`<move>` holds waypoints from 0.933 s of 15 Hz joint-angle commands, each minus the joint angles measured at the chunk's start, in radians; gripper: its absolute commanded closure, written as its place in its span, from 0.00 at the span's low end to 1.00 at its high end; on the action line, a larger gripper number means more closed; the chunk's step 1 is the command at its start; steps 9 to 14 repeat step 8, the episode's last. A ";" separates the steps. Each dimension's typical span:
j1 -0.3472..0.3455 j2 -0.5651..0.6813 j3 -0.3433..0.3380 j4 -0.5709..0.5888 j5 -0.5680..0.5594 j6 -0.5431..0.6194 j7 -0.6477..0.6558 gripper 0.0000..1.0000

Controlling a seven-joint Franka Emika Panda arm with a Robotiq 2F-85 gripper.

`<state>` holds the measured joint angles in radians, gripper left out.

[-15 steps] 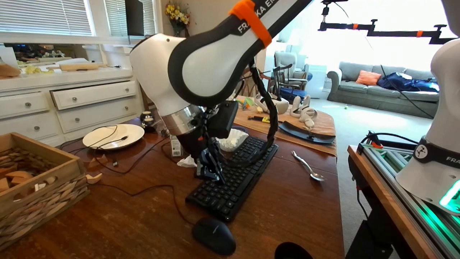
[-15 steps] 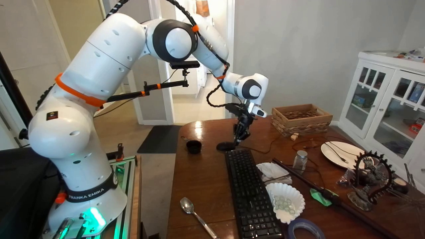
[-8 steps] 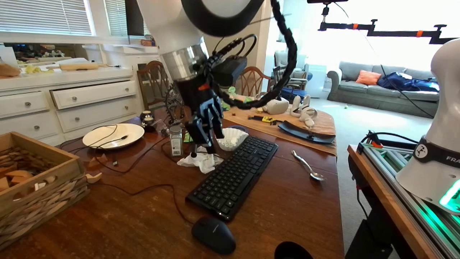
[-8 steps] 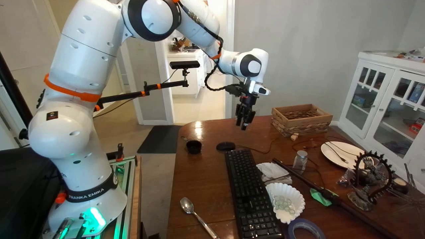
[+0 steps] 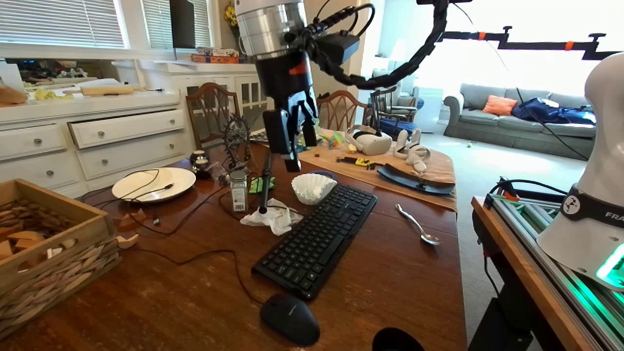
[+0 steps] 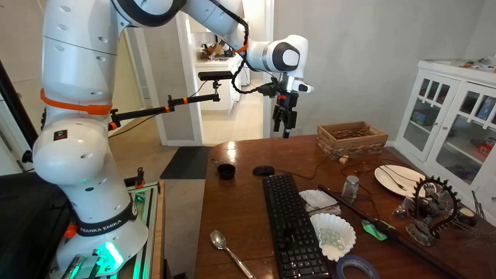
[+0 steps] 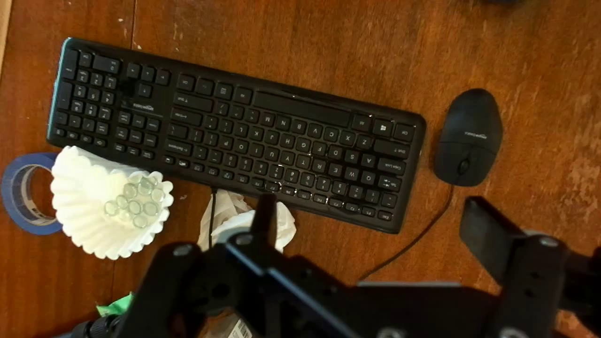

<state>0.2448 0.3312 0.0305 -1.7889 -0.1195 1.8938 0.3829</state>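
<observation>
- Apart! My gripper (image 7: 371, 206) has its jaws spread wide, nothing between them, touching nothing that I can see.
- Here's the change: 1 second ago I hung lower, jaws close together. Now I'm higher and wide-spread, well clear of the wooden table (image 7: 328, 42).
- What it means: I'm hands-off, and nothing below is in my grip at this moment.
- Nearest under me in the wrist view, 2 things: the black keyboard with its number pad (image 7: 281, 136), lying flat, and the black wired mouse (image 7: 469, 126), just beside the keyboard's Esc-and-Ctrl end, not touching it. Neither has budged in that second!
- Along the keyboard's function-key side: the crumpled tissue (image 7: 287, 227), then 1 fluted coffee filter (image 7: 80, 202) cupping clear glass gems (image 7: 136, 206), with the blue tape roll (image 7: 14, 202) right beside it.
- Farther out, in an exterior view: the metal spoon (image 5: 420, 231) off the space-bar side, the lidded glass jar (image 5: 239, 195), and the black pole (image 5: 265, 187), its near end at the tissue.
- Outermost: the white plate (image 5: 175, 178), the wicker basket (image 6: 354, 146) and the small black cup (image 6: 226, 172).
</observation>
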 commanded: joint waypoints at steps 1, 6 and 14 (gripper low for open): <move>-0.011 -0.092 0.009 -0.120 -0.044 0.076 0.039 0.00; -0.022 -0.081 0.020 -0.098 -0.043 0.067 0.019 0.00; -0.023 -0.085 0.020 -0.104 -0.044 0.069 0.020 0.00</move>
